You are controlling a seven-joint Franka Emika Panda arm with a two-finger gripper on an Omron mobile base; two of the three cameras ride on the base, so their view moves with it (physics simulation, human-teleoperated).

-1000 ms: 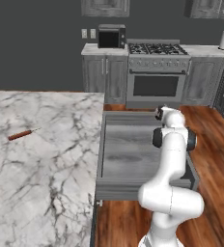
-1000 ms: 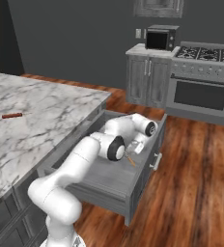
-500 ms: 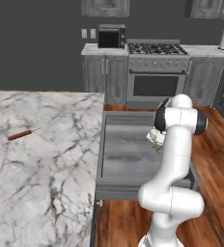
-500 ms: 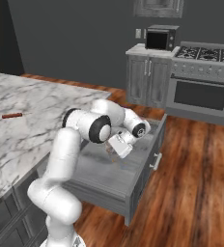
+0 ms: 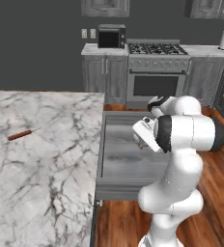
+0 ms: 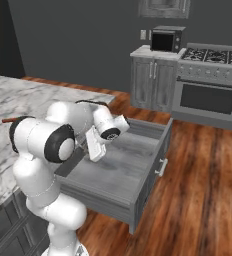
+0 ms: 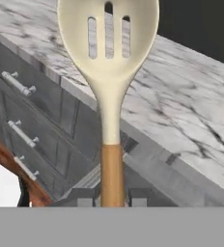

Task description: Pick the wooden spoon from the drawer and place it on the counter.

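White marble counter point(image 5: 46, 159), reddish-brown rod point(image 5: 22, 134) lying on it, open grey drawer point(image 5: 128, 159) beside

Wooden spoon point(image 7: 108, 91): top of the bowl cut off by the hand view's upper edge; lower handle hidden between the fingertips point(image 7: 85, 197).
Drawer point(image 5: 128, 155): right portion of the floor hidden behind the arm in the left base view.
Counter point(image 5: 46, 159): cut off at left and bottom edges.
Reddish-brown stick point(image 5: 22, 134): too small to identify.
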